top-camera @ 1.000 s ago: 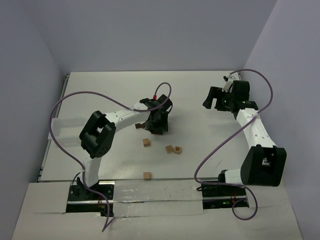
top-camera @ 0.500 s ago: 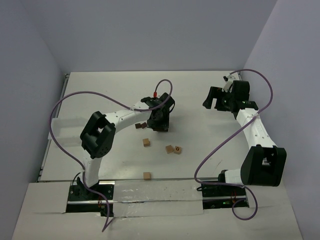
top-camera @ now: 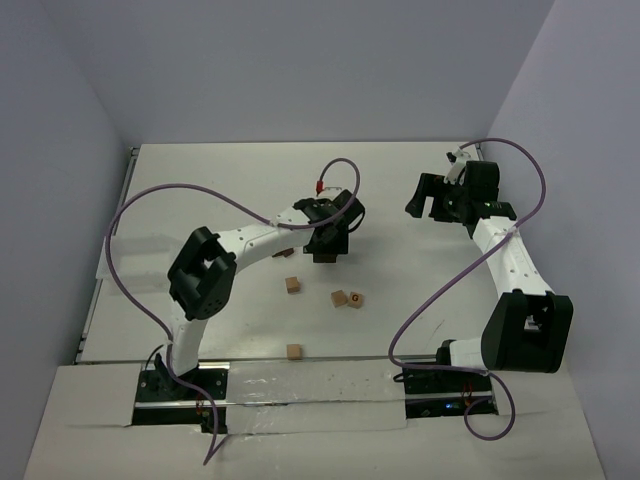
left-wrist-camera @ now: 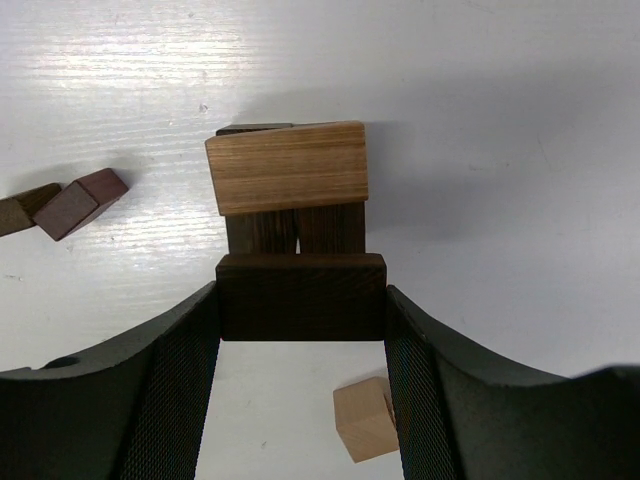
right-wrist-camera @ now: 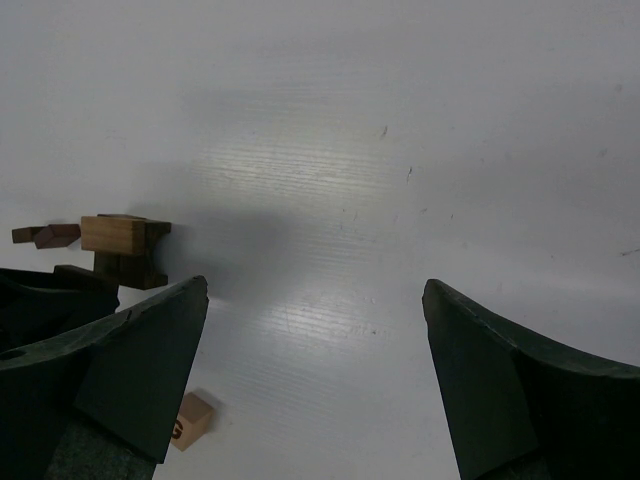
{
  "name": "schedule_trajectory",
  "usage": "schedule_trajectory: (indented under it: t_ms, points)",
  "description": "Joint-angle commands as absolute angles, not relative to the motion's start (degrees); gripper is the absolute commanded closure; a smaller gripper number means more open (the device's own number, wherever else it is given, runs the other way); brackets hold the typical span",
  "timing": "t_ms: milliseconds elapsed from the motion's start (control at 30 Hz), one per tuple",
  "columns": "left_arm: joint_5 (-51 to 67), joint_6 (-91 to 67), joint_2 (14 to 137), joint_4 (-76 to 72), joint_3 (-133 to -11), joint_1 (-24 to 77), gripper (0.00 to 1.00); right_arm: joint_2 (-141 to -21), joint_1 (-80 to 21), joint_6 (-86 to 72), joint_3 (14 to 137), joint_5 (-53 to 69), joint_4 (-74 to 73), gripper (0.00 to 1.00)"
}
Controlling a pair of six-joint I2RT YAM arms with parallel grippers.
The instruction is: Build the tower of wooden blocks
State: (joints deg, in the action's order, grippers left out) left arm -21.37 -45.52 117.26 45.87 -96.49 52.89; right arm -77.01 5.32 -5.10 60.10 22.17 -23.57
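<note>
My left gripper (left-wrist-camera: pixel 300 312) is shut on a flat dark brown block (left-wrist-camera: pixel 300 285), held across between both fingers. Just beyond it stands the wood block tower: two dark blocks lying flat side by side with a light tan flat block (left-wrist-camera: pixel 288 167) lying across their tops. In the top view the left gripper (top-camera: pixel 325 243) sits over the middle of the table and hides the tower. My right gripper (right-wrist-camera: pixel 315 300) is open and empty, off to the far right (top-camera: pixel 430 197). It sees the tower (right-wrist-camera: pixel 125 248) at its left.
Two small dark blocks (left-wrist-camera: pixel 70 204) lie left of the tower. A tan cube (left-wrist-camera: pixel 365 418) lies under the left gripper. Loose tan blocks lie nearer the bases (top-camera: pixel 292 285), (top-camera: pixel 339 298), (top-camera: pixel 293 351), one with a printed mark (top-camera: pixel 356 299), also seen from the right wrist (right-wrist-camera: pixel 190 420).
</note>
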Motion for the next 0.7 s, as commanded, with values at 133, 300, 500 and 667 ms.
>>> schedule_trajectory:
  t_ms: [133, 300, 500, 667]
  points:
    - [-24.2, -47.3, 119.8, 46.1, -100.1, 53.6, 0.9, -75.6, 4.8, -5.3, 61.2, 22.8, -21.8, 0.05]
    - [-24.3, -47.5, 120.1, 45.9, -99.7, 53.5, 0.86, -75.8, 4.8, -5.4, 61.2, 22.9, -21.7, 0.05]
    - [-23.6, -47.0, 121.1, 45.7, -100.2, 52.8, 0.8, -75.9, 4.8, -5.4, 61.3, 23.0, -21.8, 0.05]
    - [-22.8, -46.6, 121.8, 45.7, -100.5, 52.3, 0.74, -76.0, 4.8, -5.4, 61.3, 23.0, -21.8, 0.05]
